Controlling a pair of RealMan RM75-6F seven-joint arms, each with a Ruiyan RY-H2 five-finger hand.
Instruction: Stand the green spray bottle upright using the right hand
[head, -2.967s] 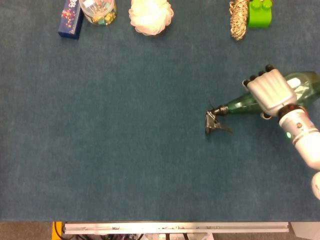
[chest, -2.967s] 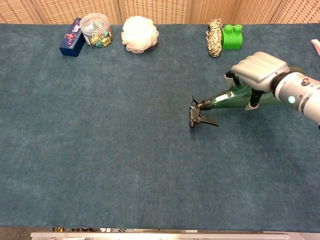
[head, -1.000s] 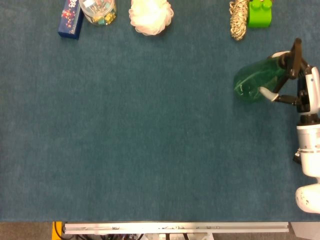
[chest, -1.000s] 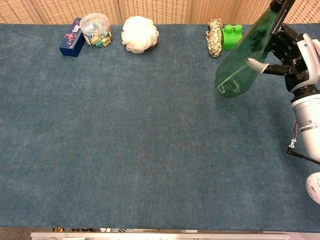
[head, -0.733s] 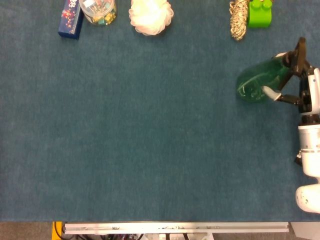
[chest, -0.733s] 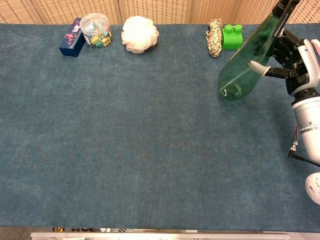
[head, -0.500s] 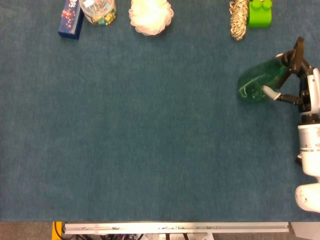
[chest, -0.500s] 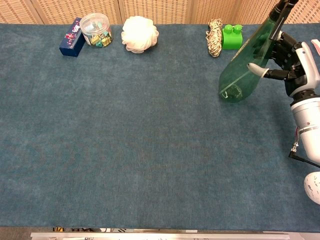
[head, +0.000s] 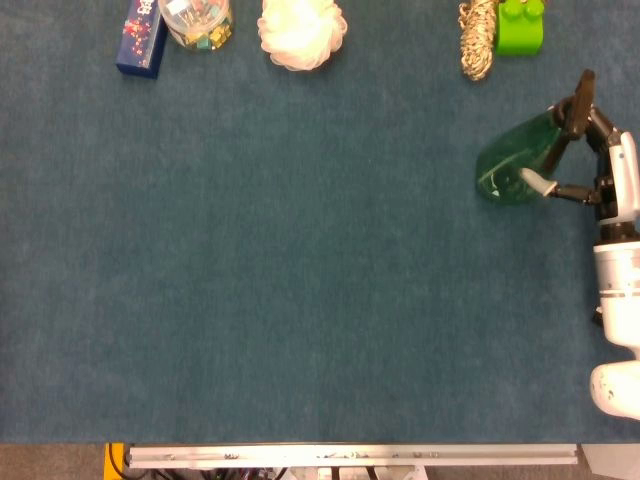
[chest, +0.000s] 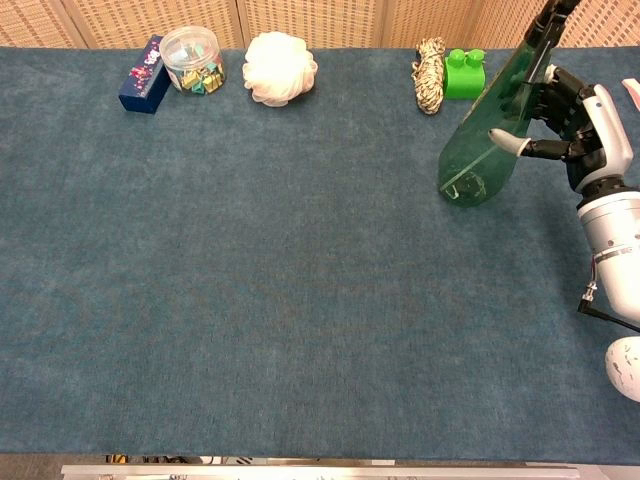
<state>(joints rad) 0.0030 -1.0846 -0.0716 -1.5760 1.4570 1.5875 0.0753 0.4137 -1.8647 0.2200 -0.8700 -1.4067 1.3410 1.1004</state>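
Observation:
The green spray bottle (head: 512, 166) (chest: 487, 145) is a translucent green cone with a black trigger head. My right hand (head: 598, 172) (chest: 568, 118) grips it at the table's right side, fingers wrapped round the upper body. The bottle leans, base down-left and black nozzle up toward the far right. In the chest view its base sits at or just above the blue cloth; I cannot tell whether it touches. My left hand is in neither view.
Along the far edge stand a green block (chest: 463, 73), a coiled rope (chest: 429, 60), a white puff (chest: 280, 68), a clear jar of clips (chest: 192, 59) and a dark blue box (chest: 142, 74). The blue cloth (chest: 260, 280) covers the table.
Three seconds ago the bottle lay on its side under my right hand. It has since been lifted and tipped, and over the last second its base has sunk slightly and the bottle has turned steeper.

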